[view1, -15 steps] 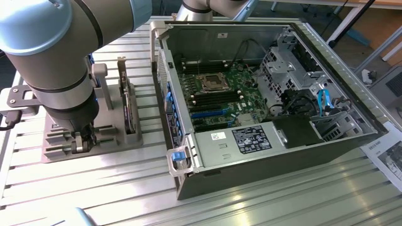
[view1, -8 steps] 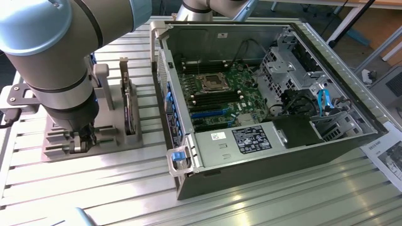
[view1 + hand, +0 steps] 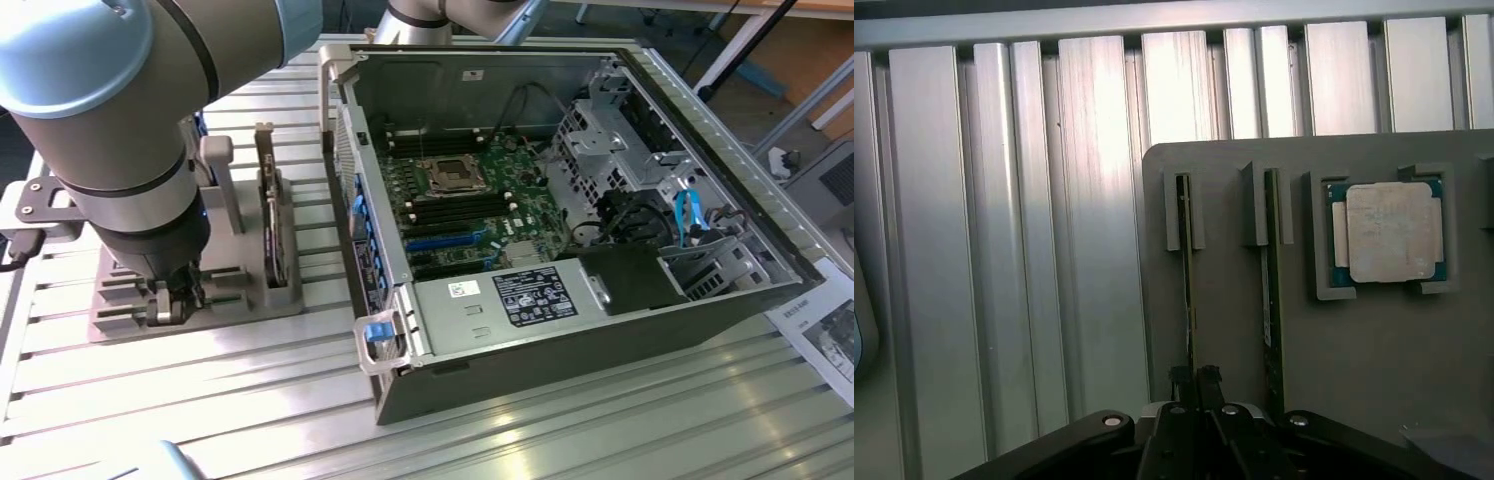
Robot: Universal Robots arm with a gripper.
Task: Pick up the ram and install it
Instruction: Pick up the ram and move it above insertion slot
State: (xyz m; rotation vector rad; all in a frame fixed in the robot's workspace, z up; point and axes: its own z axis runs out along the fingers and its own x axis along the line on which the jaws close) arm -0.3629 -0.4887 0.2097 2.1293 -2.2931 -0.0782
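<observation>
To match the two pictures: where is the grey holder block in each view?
Exterior view: the grey holder block lies at the exterior view's left, beside the open computer case, under the arm.
Wrist view: the block lies before the camera, carrying a square silver chip.
Shared landmark: the pincer, shut on a memory stick standing in the block.

A ribbed metal surface [image 3: 561, 430] of long parallel slats is spread beneath and all around the pincer [image 3: 176, 300], bright light is reflected from the slats just beside it, and wood-coloured furniture [image 3: 807, 55] on slim metal legs is seen well apart from it, past the surface's edge.
</observation>
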